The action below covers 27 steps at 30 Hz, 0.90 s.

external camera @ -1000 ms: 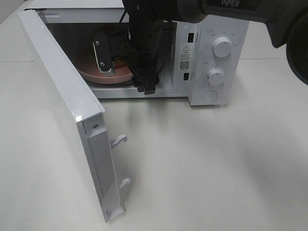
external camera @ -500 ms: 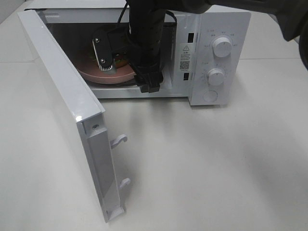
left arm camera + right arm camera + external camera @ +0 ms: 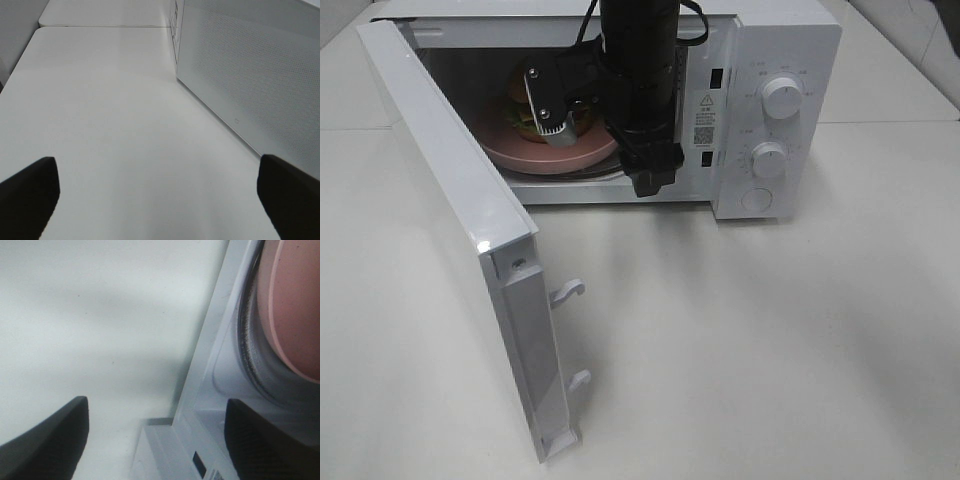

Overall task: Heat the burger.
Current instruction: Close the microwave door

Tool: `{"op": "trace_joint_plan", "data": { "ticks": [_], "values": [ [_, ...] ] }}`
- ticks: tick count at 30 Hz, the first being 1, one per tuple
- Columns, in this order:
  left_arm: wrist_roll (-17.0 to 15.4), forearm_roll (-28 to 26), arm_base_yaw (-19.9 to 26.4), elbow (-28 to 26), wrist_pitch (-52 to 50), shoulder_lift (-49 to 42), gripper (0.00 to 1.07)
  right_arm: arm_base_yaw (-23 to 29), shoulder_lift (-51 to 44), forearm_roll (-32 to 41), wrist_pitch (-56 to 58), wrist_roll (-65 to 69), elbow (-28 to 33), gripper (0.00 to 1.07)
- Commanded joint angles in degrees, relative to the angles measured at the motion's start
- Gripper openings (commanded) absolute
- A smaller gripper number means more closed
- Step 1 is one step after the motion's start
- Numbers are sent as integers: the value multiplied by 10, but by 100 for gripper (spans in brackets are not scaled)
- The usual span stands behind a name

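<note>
Microwave at far side, door swung wide toward near-left. Plate inside, burger on it. Right gripper in the doorway, jaws spread, empty. Left gripper spread, empty, just left of the door, likely nearer for closing.

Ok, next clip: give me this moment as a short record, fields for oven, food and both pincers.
oven: white microwave oven, hinged door swung wide open
food: small round burger on round pink plate, inside the cavity
right pincer: open, empty, at the cavity mouth
left pincer: open, empty, over the white tabletop
pending: door not yet shut
</note>
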Motion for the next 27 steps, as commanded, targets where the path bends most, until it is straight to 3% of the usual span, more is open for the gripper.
{"op": "trace_joint_plan", "data": {
  "ticks": [1, 8, 16, 27],
  "values": [
    [-3, -1, 1, 1, -7, -11, 101, 0, -17, 7, 19, -6, 7, 73],
    [-3, -1, 1, 1, -7, -11, 101, 0, -121, 24, 27, 26, 152, 73],
    [-3, -1, 1, 1, -7, -11, 101, 0, -195, 34, 48, 109, 227, 71],
    [-3, -1, 1, 1, -7, -11, 101, -2, -292, 35, 48, 374, 331, 71]
  ]
}}
